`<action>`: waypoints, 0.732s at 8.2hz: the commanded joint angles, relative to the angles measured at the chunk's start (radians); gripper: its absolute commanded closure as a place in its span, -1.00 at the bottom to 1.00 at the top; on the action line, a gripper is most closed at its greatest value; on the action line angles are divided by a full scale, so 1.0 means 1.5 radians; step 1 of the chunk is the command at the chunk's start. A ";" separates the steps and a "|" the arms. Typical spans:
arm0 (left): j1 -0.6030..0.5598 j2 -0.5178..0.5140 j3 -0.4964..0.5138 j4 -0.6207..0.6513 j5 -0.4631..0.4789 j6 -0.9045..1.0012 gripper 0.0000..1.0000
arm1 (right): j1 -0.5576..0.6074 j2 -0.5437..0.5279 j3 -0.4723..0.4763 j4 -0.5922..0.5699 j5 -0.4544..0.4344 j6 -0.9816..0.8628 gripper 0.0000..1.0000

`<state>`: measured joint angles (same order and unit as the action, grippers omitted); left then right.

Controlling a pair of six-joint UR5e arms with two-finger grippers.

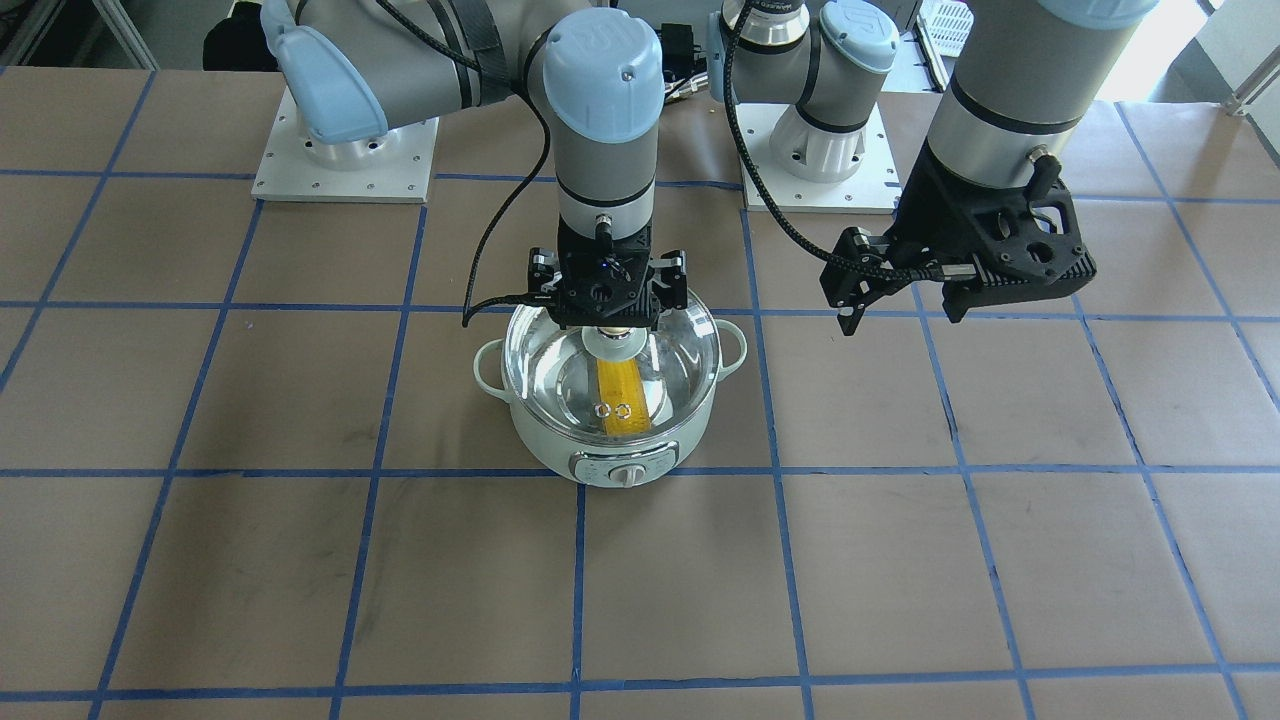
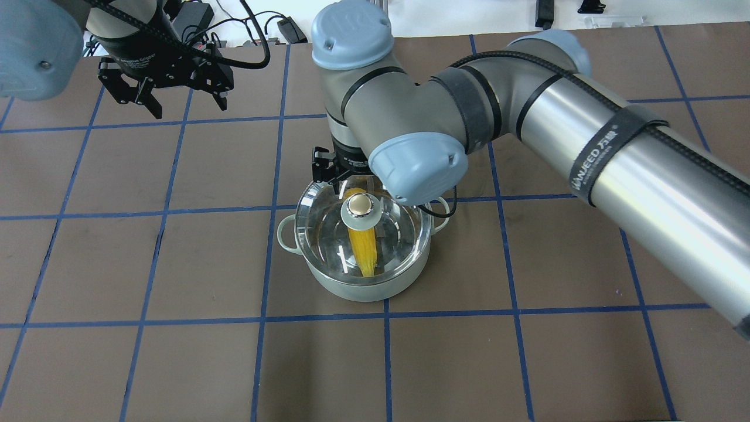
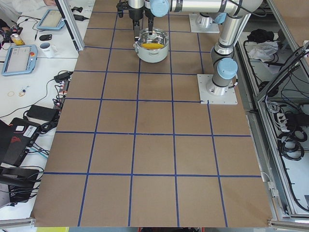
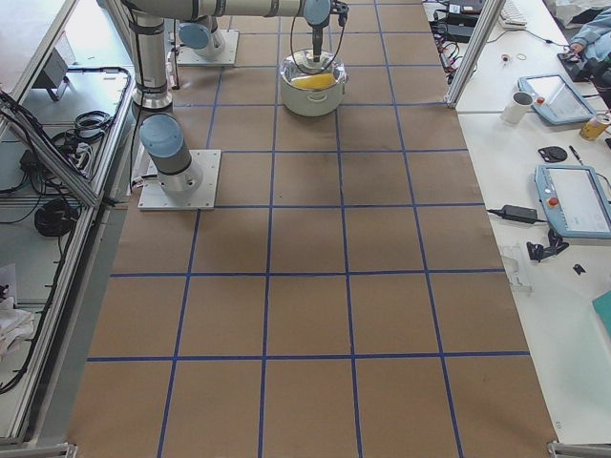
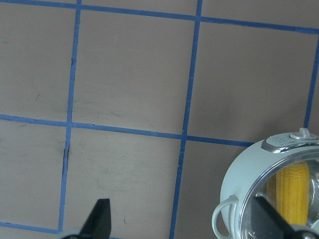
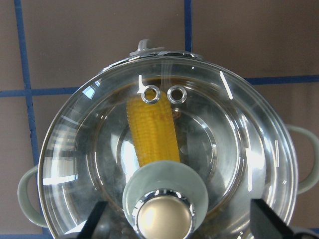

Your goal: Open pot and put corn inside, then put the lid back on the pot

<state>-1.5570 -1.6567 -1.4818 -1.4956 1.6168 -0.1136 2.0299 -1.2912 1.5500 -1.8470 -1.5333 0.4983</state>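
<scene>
The mint-green pot (image 1: pixel 610 455) stands at mid-table. The clear glass lid (image 1: pixel 680 370) rests on it, and the yellow corn (image 1: pixel 620 400) lies inside, seen through the glass. My right gripper (image 1: pixel 612 328) hangs straight over the lid, open, with its fingers wide apart on either side of the metallic knob (image 6: pixel 164 214) and not touching it. In the overhead view the knob (image 2: pixel 359 205) and corn (image 2: pixel 363 246) show below the right arm. My left gripper (image 1: pixel 900 300) is open and empty, raised over bare table well away from the pot; the pot (image 5: pixel 249 174) sits at the lower right of the left wrist view.
The brown table top carries a grid of blue tape lines (image 1: pixel 580 580). The two arm base plates (image 1: pixel 345 150) (image 1: pixel 820 150) stand at the robot's side of the table. Side benches with tablets and a mug (image 4: pixel 520 100) lie beyond the table's edge.
</scene>
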 commanded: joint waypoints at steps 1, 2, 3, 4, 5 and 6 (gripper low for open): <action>0.000 0.000 0.000 0.000 0.000 -0.001 -1.00 | -0.104 -0.090 -0.017 0.092 0.004 -0.161 -1.00; 0.000 0.000 0.001 0.000 -0.002 -0.001 -1.00 | -0.155 -0.129 -0.026 0.143 -0.001 -0.239 -1.00; 0.000 0.000 0.001 0.000 0.000 -0.001 -1.00 | -0.202 -0.163 -0.028 0.162 -0.006 -0.325 -1.00; 0.000 0.000 0.000 0.000 0.000 -0.001 -1.00 | -0.240 -0.193 -0.027 0.173 -0.018 -0.405 -1.00; 0.000 0.001 0.001 0.000 0.000 -0.001 -1.00 | -0.268 -0.211 -0.027 0.201 -0.028 -0.452 -1.00; 0.000 0.001 0.001 0.000 0.002 -0.009 -1.00 | -0.285 -0.216 -0.027 0.210 -0.022 -0.478 -1.00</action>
<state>-1.5570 -1.6561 -1.4808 -1.4956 1.6168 -0.1157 1.6697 -1.5772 1.5101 -1.5754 -1.5624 -0.1036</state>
